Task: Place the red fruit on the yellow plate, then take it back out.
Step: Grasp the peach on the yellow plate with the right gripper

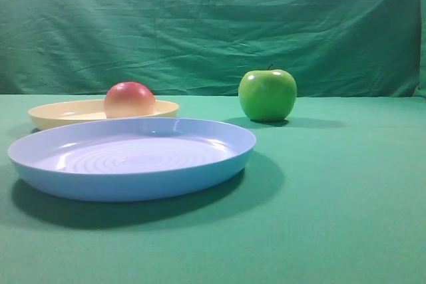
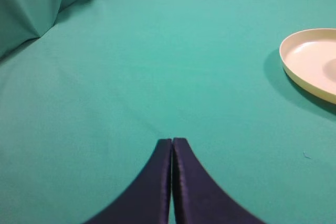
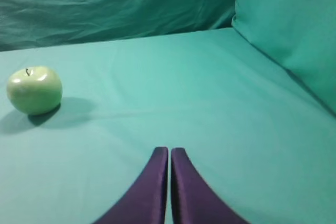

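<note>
Two end effectors hang clenched and empty above the green surface [image 1: 346,217]: the left end effector [image 2: 172,141] with the yellow plate [image 2: 310,64] off to its right, the right end effector [image 3: 169,150] with the green apple [image 3: 34,89] well off to its left. On that plate sits the red fruit [image 1: 129,100], behind the blue plate [image 1: 133,157].

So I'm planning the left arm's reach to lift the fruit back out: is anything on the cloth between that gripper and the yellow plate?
Nothing visible. The left gripper is shut over bare green cloth, with the pale yellow plastic plate ahead to its right. The small round red fruit sits on it.
</note>
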Controlling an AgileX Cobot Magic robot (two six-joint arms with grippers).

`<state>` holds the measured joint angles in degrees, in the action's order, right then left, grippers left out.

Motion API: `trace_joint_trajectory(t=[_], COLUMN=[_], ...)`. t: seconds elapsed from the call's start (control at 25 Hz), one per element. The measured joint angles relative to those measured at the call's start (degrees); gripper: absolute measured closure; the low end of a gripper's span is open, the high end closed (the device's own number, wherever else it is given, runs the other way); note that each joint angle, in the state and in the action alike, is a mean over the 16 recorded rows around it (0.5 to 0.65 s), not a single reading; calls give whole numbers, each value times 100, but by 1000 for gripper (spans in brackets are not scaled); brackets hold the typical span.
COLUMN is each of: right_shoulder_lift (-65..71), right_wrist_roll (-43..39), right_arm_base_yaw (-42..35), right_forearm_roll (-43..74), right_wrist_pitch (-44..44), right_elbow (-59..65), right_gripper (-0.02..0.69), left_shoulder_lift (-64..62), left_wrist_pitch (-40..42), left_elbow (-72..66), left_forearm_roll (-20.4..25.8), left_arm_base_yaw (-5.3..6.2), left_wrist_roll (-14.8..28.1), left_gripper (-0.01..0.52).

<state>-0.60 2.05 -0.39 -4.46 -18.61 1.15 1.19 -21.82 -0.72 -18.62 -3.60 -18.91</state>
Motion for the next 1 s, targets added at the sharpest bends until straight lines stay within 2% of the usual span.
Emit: trace_joint_trajectory(t=[0.48,1.0], right_shoulder_lift=[0,238], right_wrist_roll=[25,27], right_arm_base_yaw=[0,7], right_forearm_roll=[-93,-823], right_wrist_pitch=[-224,749], right_elbow=[33,-440], right_gripper=[665,665], left_shoulder_lift=[0,0], left_wrist_pitch=[0,0], left_elbow=[0,0], left_forearm_roll=[0,0], left_arm_base_yaw=[0,0], left_wrist_roll=[0,0], left_gripper=[514,514])
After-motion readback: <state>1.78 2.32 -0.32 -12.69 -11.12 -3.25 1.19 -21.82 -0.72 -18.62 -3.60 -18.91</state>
